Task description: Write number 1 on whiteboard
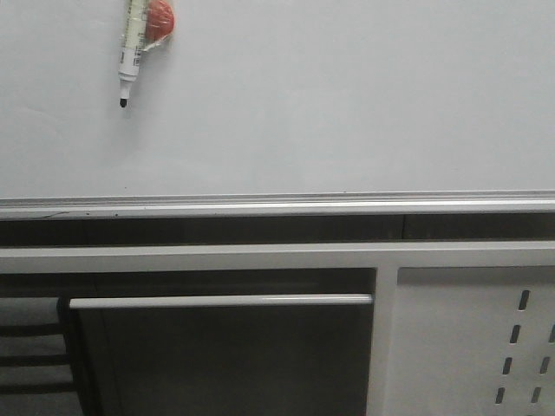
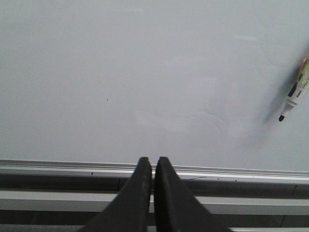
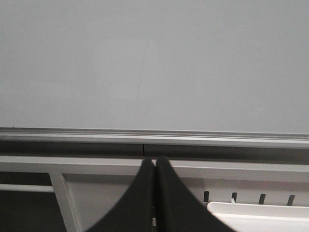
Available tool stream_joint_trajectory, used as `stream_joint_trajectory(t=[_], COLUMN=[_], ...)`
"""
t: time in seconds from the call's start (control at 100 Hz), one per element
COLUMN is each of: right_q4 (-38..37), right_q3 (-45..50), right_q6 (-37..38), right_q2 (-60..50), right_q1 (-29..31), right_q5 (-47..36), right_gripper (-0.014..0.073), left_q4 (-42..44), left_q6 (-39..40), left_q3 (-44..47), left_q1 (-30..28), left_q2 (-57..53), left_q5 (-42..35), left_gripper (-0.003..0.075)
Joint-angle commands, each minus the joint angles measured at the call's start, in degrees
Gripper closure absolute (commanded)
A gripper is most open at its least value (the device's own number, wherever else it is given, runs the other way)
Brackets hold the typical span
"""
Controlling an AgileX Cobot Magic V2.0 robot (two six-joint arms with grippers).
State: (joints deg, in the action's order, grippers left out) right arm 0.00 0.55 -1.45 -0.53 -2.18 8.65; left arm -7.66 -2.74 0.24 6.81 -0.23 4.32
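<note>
The whiteboard (image 1: 329, 113) fills the upper part of the front view, with its silver rim (image 1: 277, 206) along the lower edge. A marker (image 1: 132, 48) hangs tip down at the board's upper left, stuck to a red round holder (image 1: 161, 21); it also shows in the left wrist view (image 2: 293, 94). No number 1 is visible on the board. My left gripper (image 2: 153, 162) is shut and empty, facing the board (image 2: 145, 72) near its rim. My right gripper (image 3: 154, 162) is shut and empty, below the board (image 3: 154, 63). Neither gripper shows in the front view.
Below the board is a white metal frame (image 1: 260, 256) with a horizontal bar (image 1: 221, 301) and a white perforated panel (image 1: 486, 347) at the lower right. A white tray (image 3: 260, 215) hangs on that panel in the right wrist view.
</note>
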Motion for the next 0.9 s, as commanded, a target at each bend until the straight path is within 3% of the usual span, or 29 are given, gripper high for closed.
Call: stream_joint_trajectory(t=[0.0,0.89], right_q4=[-0.55,0.0], right_q3=[1.58,1.58], right_q6=[-0.18,-0.18], right_q2=[-1.03,-1.03], right_q1=[0.26,0.26], right_q5=[-4.99,-5.59], right_gripper=[0.0664,0.0664], left_q4=[-0.52,-0.96], left_q6=[0.47,0.47], left_q3=[2.34,2.34], left_q1=[0.03,0.03], left_q2=[-1.23,-1.23], left_q5=[-4.32,-4.32], left_gripper=[0.0741,0.0741])
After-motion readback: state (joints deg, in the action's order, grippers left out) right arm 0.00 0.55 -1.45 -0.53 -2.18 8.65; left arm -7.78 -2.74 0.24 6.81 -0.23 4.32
